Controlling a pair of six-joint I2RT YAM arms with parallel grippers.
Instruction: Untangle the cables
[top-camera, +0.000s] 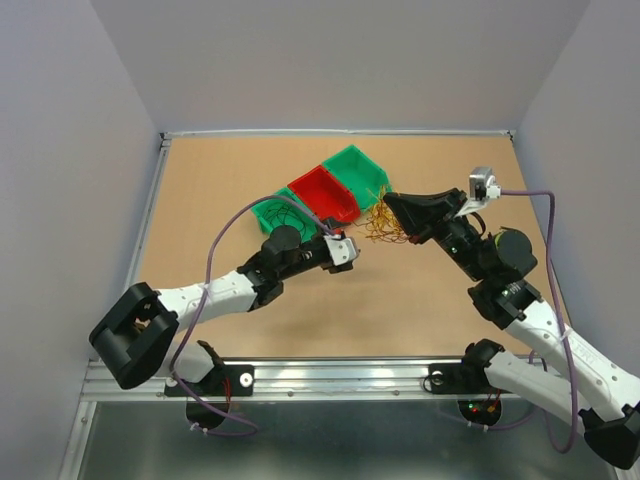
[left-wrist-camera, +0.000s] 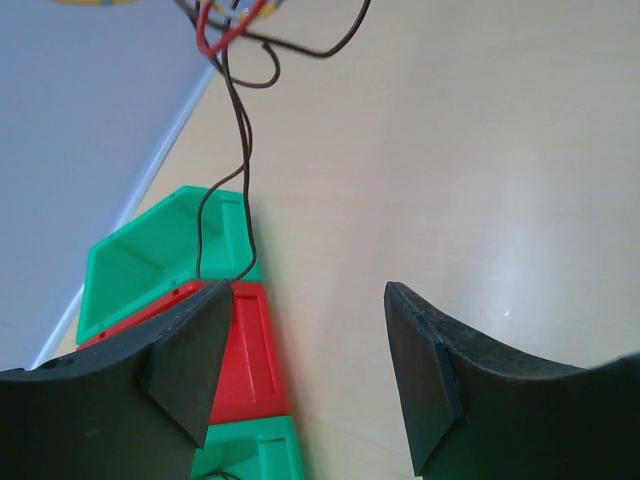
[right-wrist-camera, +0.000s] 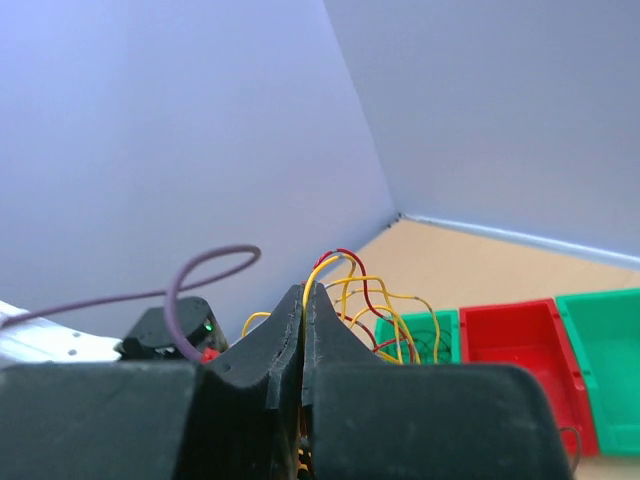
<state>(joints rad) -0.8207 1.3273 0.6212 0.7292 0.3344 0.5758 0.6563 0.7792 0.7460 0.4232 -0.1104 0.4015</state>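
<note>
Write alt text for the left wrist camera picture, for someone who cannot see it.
The left gripper stands open over the tan table, nothing between its black fingers. A thin dark wire hangs from the cables at the top edge, down to the finger beside a green bin and a red bin.

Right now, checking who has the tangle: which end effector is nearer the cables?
Right. The right end effector is shut on the cables; the left end effector is open, just beside the tangle, gripping nothing.

no legible text, no labels, no numbers
</note>
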